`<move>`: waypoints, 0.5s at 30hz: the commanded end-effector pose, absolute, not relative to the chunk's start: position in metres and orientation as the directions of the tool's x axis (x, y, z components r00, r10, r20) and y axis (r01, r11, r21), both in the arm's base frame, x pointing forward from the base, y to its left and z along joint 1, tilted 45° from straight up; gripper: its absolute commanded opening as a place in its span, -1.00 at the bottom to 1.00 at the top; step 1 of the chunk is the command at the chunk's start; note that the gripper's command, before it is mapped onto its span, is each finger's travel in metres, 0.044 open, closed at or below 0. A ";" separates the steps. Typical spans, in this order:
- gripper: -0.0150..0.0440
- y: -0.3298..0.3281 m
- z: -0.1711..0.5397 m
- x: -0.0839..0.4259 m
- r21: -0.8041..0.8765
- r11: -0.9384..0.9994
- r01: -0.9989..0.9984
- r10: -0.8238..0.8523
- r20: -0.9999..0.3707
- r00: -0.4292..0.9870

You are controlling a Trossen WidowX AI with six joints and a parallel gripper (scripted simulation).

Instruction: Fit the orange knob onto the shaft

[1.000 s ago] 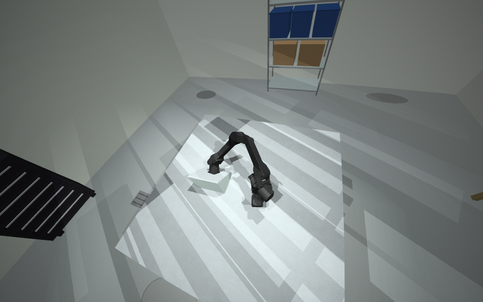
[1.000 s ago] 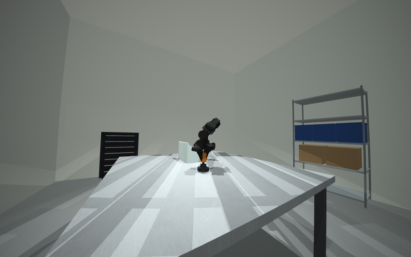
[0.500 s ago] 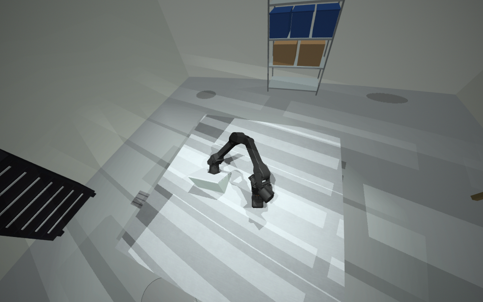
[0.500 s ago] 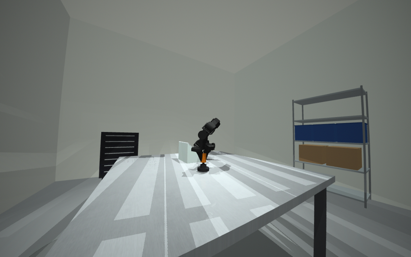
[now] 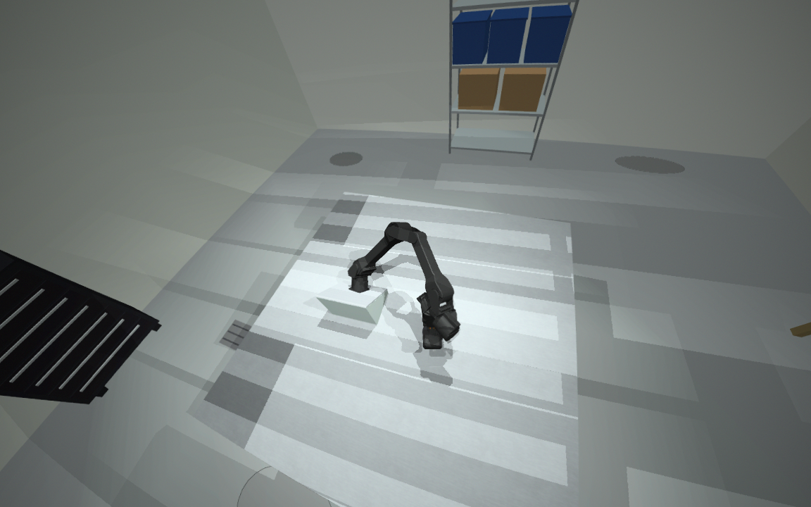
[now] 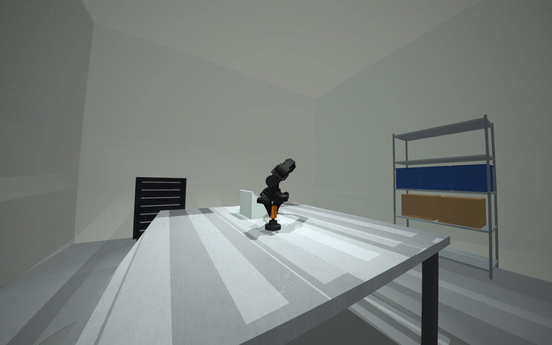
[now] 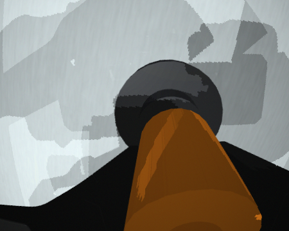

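Note:
The orange knob (image 6: 273, 211) (image 7: 183, 151) stands roughly upright between the fingers of my gripper (image 6: 273, 212) (image 7: 177, 151), which is shut on it. The dark round pedestal (image 6: 272, 226) (image 7: 164, 75) is directly below. In the exterior view, the knob's lower end is just above the pedestal's narrower raised collar. The wrist view shows the knob's far end overlapping that collar. The shaft and its flat side are hidden, and I cannot tell whether the shaft is inside the hole. In the top view, the arm covers nearly all of the knob.
A pale block (image 5: 348, 308) (image 6: 246, 204) stands on the striped-lit table (image 5: 490, 434) (image 6: 209, 266) near the arm's base. A black drawer cabinet (image 5: 55, 327) (image 6: 160, 201) and a shelf rack with blue and brown boxes stand away from the table.

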State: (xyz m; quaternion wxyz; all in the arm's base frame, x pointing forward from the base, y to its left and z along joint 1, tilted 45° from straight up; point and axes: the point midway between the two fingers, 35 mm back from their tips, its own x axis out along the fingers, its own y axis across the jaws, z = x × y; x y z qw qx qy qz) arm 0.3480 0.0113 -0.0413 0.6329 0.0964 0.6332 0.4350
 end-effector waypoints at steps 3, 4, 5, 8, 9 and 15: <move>-0.49 0.009 -0.037 0.348 0.633 0.533 -0.562 0.672 -0.720 -0.173; -0.49 0.009 -0.036 0.347 0.624 0.517 -0.586 0.672 -0.720 -0.173; -0.49 0.010 -0.035 0.347 0.621 0.512 -0.594 0.672 -0.720 -0.173; -0.49 0.010 -0.035 0.347 0.621 0.512 -0.594 0.672 -0.720 -0.173; -0.49 0.010 -0.035 0.347 0.621 0.512 -0.594 0.672 -0.720 -0.173; -0.49 0.010 -0.036 0.349 0.621 0.512 -0.594 0.672 -0.720 -0.173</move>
